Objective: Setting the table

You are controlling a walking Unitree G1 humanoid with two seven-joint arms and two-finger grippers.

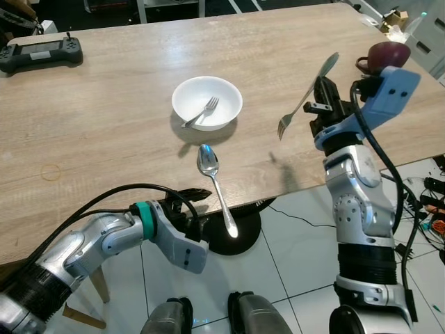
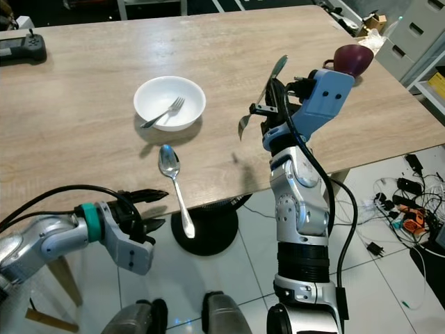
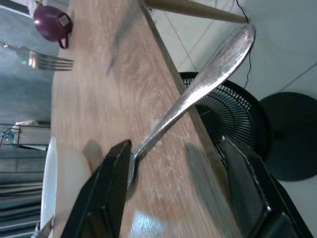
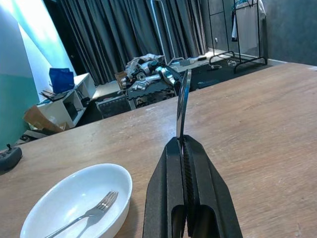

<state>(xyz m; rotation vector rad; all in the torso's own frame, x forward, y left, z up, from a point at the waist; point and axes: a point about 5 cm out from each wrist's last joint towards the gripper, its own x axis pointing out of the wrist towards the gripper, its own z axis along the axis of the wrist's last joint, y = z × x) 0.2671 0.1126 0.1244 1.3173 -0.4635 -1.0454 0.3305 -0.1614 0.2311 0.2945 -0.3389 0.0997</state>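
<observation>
A white bowl (image 1: 207, 102) with a fork (image 1: 201, 113) lying in it stands mid-table. In front of it lies a spoon (image 1: 208, 163), its handle reaching out past the table's near edge. My left gripper (image 2: 154, 209) is open right at that edge, left of the handle; in the left wrist view its fingers (image 3: 111, 193) stand either side of the spoon (image 3: 198, 84). My right gripper (image 1: 321, 90) is raised over the table's right part, shut on a second fork (image 1: 304, 101) that slants tines-down; in the right wrist view the fork handle (image 4: 182, 106) rises from the closed jaws.
The wooden table (image 1: 104, 139) has a black game controller (image 1: 40, 52) at its far left and a maroon cup (image 1: 386, 54) at the right, behind my right arm. A black round base (image 1: 240, 229) sits on the tiled floor under the edge. Cables (image 1: 427, 202) lie at right.
</observation>
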